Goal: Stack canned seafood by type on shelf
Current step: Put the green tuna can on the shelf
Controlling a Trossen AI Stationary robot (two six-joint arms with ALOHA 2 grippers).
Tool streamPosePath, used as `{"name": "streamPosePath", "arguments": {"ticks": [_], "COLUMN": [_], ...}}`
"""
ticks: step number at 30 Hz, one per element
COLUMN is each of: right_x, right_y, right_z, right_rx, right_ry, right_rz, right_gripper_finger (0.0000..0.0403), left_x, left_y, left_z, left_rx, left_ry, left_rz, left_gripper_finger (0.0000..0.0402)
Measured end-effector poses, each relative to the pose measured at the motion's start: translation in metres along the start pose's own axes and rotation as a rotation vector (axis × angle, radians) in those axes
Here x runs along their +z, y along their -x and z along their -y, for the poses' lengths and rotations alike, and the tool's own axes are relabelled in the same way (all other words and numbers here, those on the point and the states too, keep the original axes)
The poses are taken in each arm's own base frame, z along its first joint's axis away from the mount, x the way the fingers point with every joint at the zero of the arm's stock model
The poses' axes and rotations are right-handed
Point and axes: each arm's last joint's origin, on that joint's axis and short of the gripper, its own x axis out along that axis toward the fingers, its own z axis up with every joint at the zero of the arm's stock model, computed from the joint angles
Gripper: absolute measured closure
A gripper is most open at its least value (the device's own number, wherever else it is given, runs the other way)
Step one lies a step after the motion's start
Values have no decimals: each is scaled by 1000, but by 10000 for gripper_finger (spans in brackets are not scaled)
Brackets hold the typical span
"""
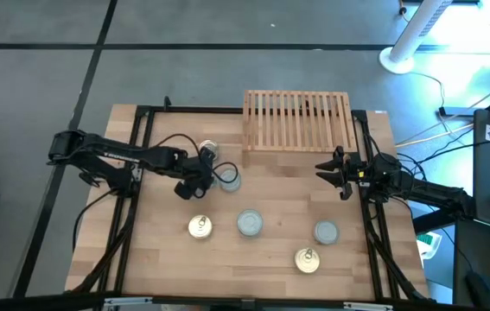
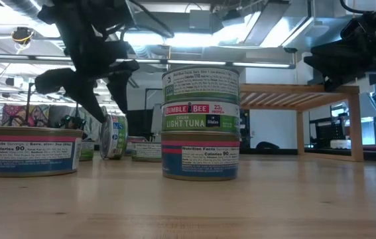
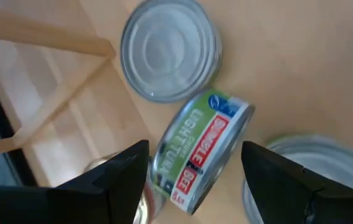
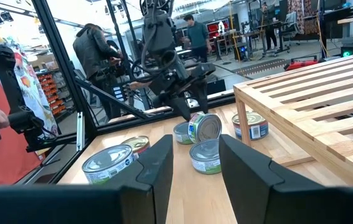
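left gripper (image 1: 213, 173) over the table's left-centre, fingers apart either side of a light tuna can (image 3: 198, 152) tipped on its edge, not clamped. right gripper (image 1: 338, 173) waiting just in front of the shelf's right end, fingers parted, empty. other cans scattered on the near table (image 1: 357, 276).

- Bright, even overhead light across the table (image 1: 253, 259); shadows under the cans are soft and short.
- Strong bluish-white glare at the high view's far right corner.
- Ceiling lights (image 2: 174, 40) blow out; the arms show as silhouettes.
- Left wrist view is blurred throughout.
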Motion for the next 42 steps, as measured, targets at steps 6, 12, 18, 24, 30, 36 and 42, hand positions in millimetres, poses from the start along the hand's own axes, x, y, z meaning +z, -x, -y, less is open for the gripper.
{"name": "streamPosePath", "arguments": {"ticks": [6,12,18,24,30,36,42], "right_x": [0,0,0,0,0,0,0], "right_y": [0,0,0,0,0,0,0], "right_z": [0,0,0,0,0,0,0], "right_rx": [0,0,0,0,0,0,0], "right_ry": [0,0,0,0,0,0,0], "right_rz": [0,0,0,0,0,0,0], "right_gripper_finger": [272,272,272,272,272,272,272], "left_x": [-1,-4,-10,-11,-9,-9,-9], "left_y": [0,-1,-7,-20,-29,-31,-31], "left_z": [-1,-4,-10,-9,-5,-5,-5], "left_rx": [27,30,14,-39,-70,-76,-62], "left_ry": [-35,-49,-22,-63,-80,-80,-19], "left_rz": [-23,-32,-53,-74,-99,-101,-114], "left_gripper_finger": [148,148,148,148,170,241,275]}}
